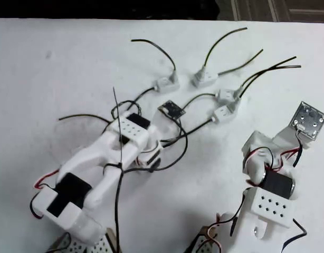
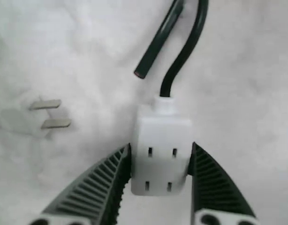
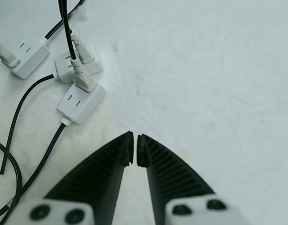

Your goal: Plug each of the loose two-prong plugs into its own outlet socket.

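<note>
In the left wrist view my left gripper [image 2: 160, 152] is shut on a white outlet socket [image 2: 159, 145], its black fingers [image 2: 111, 183] pressing both sides. The socket's face shows two pairs of slots, and its dark cord [image 2: 181, 56] leads away from me. Beside it on the white table lies a loose two-prong plug [image 2: 50, 123], its prongs pointing toward the socket. My right gripper [image 3: 135, 150] is shut on nothing, hovering over bare table. Three white sockets [image 3: 80, 101] with cords lie off to one side of it.
From above, the left arm [image 1: 114, 153] stretches to the table's middle amid tangled black cords [image 1: 178, 142]. The right arm [image 1: 267, 184] is folded at the right. Several white socket blocks [image 1: 225, 103] lie at the back. The table's far left is bare.
</note>
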Available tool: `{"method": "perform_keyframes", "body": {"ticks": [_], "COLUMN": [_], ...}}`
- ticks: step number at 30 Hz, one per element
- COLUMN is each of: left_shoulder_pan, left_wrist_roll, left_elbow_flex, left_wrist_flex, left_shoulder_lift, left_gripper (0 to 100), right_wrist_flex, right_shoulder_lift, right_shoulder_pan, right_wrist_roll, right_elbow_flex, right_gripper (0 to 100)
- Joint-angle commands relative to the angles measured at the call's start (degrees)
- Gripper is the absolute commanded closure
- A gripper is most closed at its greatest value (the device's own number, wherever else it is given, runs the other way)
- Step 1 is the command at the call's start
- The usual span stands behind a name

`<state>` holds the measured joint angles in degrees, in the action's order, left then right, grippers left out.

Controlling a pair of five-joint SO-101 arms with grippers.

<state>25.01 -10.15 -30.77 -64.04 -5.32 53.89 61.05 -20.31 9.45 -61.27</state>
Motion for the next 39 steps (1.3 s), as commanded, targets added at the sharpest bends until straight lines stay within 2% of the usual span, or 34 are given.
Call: {"method": "perform_keyframes", "body": {"ticks": [1,4,10,14,17,24,28,32,36,39], "left_shoulder_pan": [0.1,0.1,-0.1,-4.0,-9.3,-27.2,-37.6,-47.1,-51.6,-51.8], "left_wrist_roll": [0.8,0.7,0.8,0.7,0.2,0.1,-5.8,-8.4,-11.1,-11.9], "left_elbow_flex": [6.2,10.4,14.7,13.5,10.1,-4.9,-13.8,-21.5,-29.4,-35.1], "left_wrist_flex": [-8.3,-12.6,-15.6,-15.8,-15.5,-10.8,-7.7,-5.5,-4.0,-3.3], "left_shoulder_lift": [0.1,0.1,1.0,9.2,18.9,41.6,52.0,59.8,65.3,68.5], "left_gripper": [71,71,72,80,85,91,97,98,98,97], "right_wrist_flex": [-1.1,-1.1,-1.1,-0.7,0.0,1.9,6.1,10.4,12.3,13.3], "right_shoulder_lift": [-0.2,-0.2,-0.2,-0.2,-0.2,-0.2,-0.2,-0.4,-6.7,-16.7], "right_shoulder_pan": [0.7,0.7,0.7,1.2,4.6,17.3,27.0,39.2,51.8,57.5], "right_wrist_roll": [-0.1,-0.1,-2.6,-4.7,-4.9,-5.6,-10.6,-11.2,-10.7,-10.6], "right_elbow_flex": [0.4,0.4,0.3,0.3,0.4,2.9,6.7,11.8,16.4,21.5], "right_gripper": [98.0,98.0,98.0,98.0,98.0,97.8,97.4,97.4,90.7,88.7]}}
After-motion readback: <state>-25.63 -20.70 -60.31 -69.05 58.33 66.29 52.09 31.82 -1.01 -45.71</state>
